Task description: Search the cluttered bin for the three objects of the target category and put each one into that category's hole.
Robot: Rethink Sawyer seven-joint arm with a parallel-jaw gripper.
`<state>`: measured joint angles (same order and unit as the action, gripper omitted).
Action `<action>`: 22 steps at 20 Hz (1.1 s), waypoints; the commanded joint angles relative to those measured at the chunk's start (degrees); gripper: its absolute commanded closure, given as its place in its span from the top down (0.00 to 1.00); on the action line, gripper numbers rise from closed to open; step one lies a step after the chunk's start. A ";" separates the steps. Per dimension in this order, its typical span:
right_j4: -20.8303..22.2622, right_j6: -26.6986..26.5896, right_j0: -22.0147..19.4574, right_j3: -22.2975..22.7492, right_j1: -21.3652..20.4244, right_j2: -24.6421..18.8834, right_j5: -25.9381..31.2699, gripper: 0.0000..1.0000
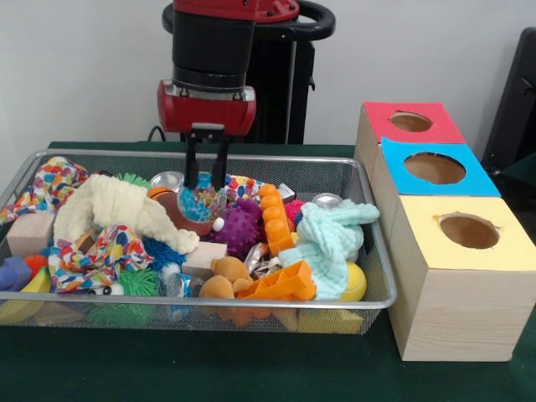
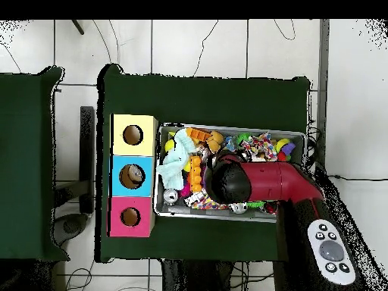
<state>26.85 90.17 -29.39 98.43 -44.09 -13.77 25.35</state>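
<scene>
The cluttered bin [image 1: 381,251], a shallow tray of silver wire mesh, sits on the dark green tabletop [image 1: 251,368] just beside the row of three pale wooden boxes. In the front view my gripper [image 1: 207,172] hangs down into the back middle of the bin, and my two dark jaws stand on either side of the top of a globe-printed ball [image 1: 201,201], touching it or nearly so; they look set around the ball, with a gap between them at the ball's width. Just beside the ball lie a purple knobbly ball [image 1: 239,228] and an orange block strip [image 1: 276,219]. A cream cloth [image 1: 117,209] sprawls across the left half, a mint green cloth [image 1: 331,239] is heaped at the right, and a shiny metal tin [image 1: 167,180] rests at the back wall. Near the front rim a small glinting, see-through crumpled piece [image 1: 174,283] shows between the toys, but I cannot tell what it is. The hole [image 1: 434,168] is the round cutout in the blue-topped box, the middle one of the three, between the red-topped box [image 1: 410,123] and the yellow-topped box [image 1: 465,251]. From overhead my red arm [image 2: 265,182] covers the bin's middle.
</scene>
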 commanded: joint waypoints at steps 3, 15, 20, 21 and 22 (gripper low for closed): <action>-5.39 0.73 0.07 8.37 -2.02 -6.39 7.24 0.00; -12.32 1.32 -1.06 13.23 -0.76 -11.43 7.73 0.00; -12.87 0.66 0.03 12.32 0.47 -10.66 11.69 0.00; -12.78 0.76 0.46 12.07 0.63 -10.26 12.39 0.00; -12.58 0.59 0.82 11.59 0.97 -9.88 13.30 0.00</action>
<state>16.05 90.17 -28.90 107.93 -45.07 -20.64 28.52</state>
